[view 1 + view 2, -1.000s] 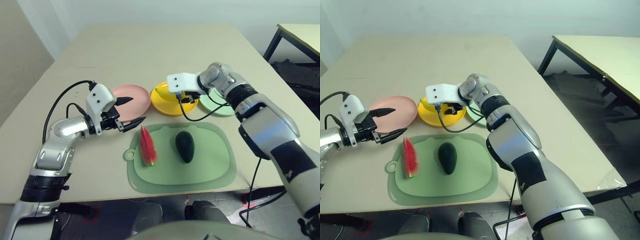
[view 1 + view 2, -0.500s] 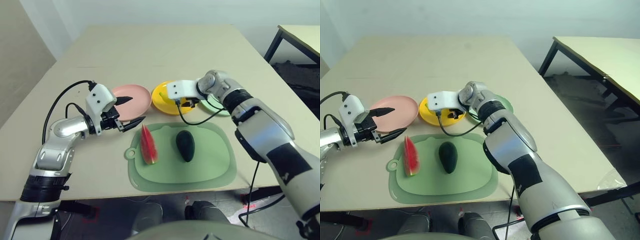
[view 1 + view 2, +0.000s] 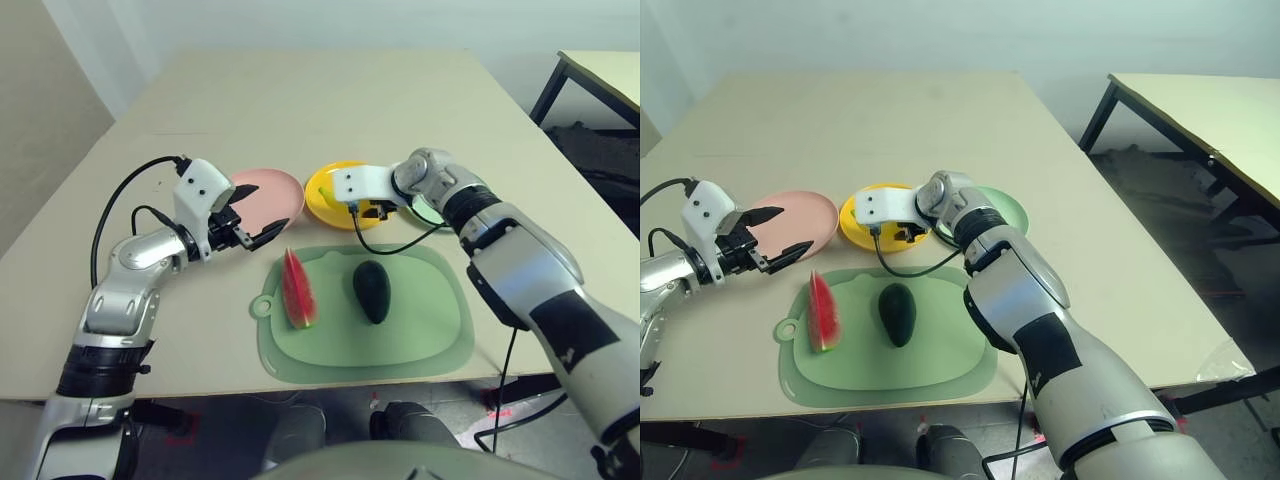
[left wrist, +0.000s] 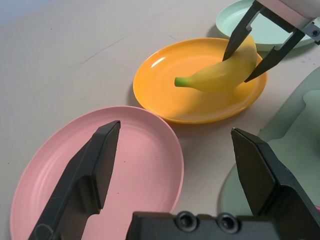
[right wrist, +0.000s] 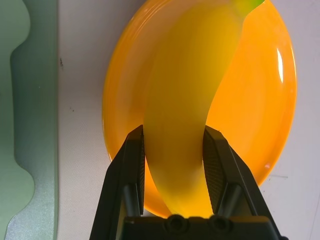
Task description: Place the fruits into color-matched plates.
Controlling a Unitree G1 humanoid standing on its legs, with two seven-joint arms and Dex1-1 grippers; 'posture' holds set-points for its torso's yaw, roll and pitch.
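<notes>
Right wrist view: right gripper [image 5: 173, 150] clamps the banana [image 5: 187, 100] over the yellow plate [image 5: 260, 100]; left wrist view: left gripper [image 4: 175, 155] gapes above the pink plate [image 4: 130, 165], mat [image 3: 400, 330] edge at 3 o'clock

Wide beige rectangular table [image 3: 300, 90], plain matte top. Three round shallow plastic plates in row across middle: pink plate [image 3: 268, 197] toward robot's left, yellow plate [image 3: 335, 190] centre, mint green plate [image 3: 1005, 210] toward right, largely hidden behind arm. Pink and yellow plates close together, possibly not touching. Nearer robot, large pale green rounded mat [image 3: 400, 335] lies flat on table, just in front of plates.
</notes>
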